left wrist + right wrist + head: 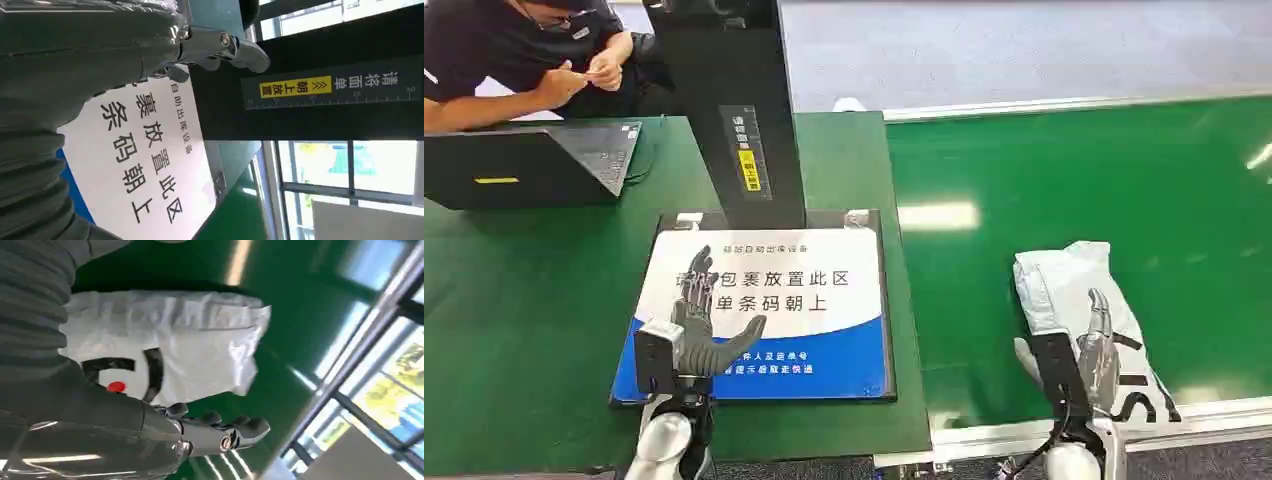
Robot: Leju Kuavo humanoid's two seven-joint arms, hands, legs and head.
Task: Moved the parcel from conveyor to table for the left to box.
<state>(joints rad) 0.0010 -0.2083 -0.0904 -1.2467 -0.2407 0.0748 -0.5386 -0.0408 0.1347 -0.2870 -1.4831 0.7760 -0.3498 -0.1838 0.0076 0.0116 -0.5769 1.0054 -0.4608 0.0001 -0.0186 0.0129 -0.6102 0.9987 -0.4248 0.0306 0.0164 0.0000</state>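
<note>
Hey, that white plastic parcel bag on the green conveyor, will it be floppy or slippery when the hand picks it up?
The white plastic parcel bag looks creased and soft, so it will probably sag rather than stay stiff. Its film looks smooth, so it may slip under the right hand. It lies flat, so rolling seems unlikely.

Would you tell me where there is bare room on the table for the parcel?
The blue-and-white placement sign is bare right of the left hand. Green tabletop between the sign and black laptop is free. The black scanner post crowds the sign's far edge.
</note>
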